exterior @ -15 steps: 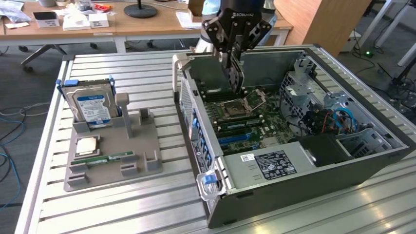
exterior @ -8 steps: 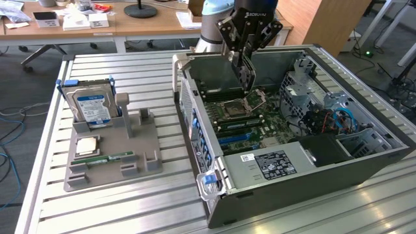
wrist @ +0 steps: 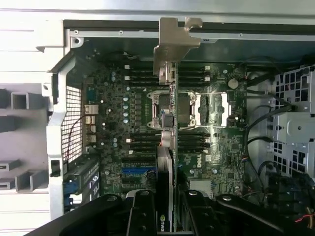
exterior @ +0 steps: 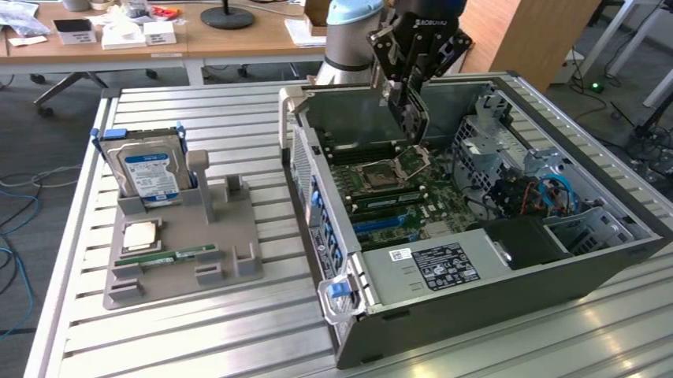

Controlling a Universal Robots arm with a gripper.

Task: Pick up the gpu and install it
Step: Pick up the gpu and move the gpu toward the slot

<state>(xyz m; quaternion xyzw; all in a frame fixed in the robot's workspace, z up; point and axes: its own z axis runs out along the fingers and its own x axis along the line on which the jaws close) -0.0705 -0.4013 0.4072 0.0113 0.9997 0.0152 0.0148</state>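
The gpu (exterior: 414, 130) hangs upright and edge-on above the motherboard (exterior: 405, 201), inside the open computer case (exterior: 505, 303) and over the CPU socket (exterior: 374, 175). The gripper (exterior: 406, 93) grips the card's upper edge. Its jaws are only narrowly apart, with one finger (wrist: 141, 211) on each face.

On view: two tables (exterior: 189, 102), one open computer case (exterior: 589, 260) holding one motherboard (exterior: 421, 201), one grey tray (exterior: 236, 228), one hard drive (exterior: 150, 169), one processor chip (exterior: 141, 236), one memory stick (exterior: 181, 256), one gpu (wrist: 167, 142), one robot arm (exterior: 352, 31).
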